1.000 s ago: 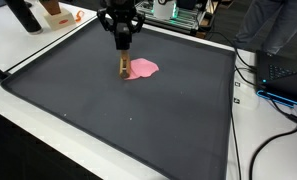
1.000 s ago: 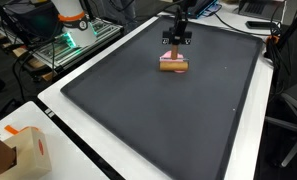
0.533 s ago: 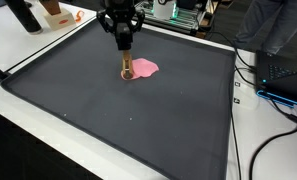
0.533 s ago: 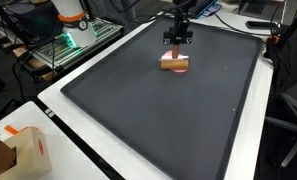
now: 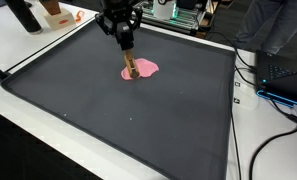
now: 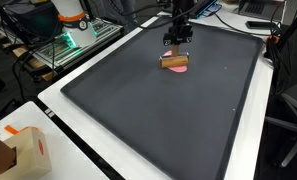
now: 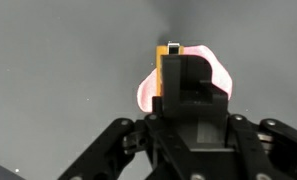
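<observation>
Black mat (image 5: 138,120) on white table (image 5: 23,48), electronics (image 5: 183,12) behind. Half-open gripper (image 5: 128,50) holding roller (image 5: 131,70); roller has shifted further onto pink dough (image 5: 146,68).

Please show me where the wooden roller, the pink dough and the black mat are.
wooden roller (image 6: 174,61): exterior view, middle of its long side.
pink dough (image 5: 146,68): exterior view, bare part beside the roller.
black mat (image 5: 138,125): exterior view, bare area near its middle.

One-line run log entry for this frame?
gripper: half open, holding wooden roller | wooden roller: lying on pink dough, gripped | pink dough: flat on black mat
</observation>
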Robot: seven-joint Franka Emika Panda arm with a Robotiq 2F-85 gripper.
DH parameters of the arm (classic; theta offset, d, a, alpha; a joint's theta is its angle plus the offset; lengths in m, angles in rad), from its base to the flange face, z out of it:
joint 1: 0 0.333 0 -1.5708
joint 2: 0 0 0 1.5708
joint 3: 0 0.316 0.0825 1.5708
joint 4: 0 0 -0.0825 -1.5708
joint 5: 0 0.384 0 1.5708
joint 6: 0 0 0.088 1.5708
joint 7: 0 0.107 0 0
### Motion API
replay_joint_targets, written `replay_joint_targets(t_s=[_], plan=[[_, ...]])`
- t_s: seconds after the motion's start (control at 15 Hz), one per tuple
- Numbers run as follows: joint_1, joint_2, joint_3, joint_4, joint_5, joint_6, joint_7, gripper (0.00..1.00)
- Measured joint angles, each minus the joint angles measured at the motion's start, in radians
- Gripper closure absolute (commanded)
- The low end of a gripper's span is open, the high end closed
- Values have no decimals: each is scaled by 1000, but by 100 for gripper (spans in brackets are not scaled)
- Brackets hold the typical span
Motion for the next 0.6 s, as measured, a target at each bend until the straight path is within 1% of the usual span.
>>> replay_joint_targets(t_s=[0.33, 0.6], plan=[[0, 25, 6, 44, 5, -67, -21, 77], [1, 33, 25, 67, 25, -138, -30, 77]])
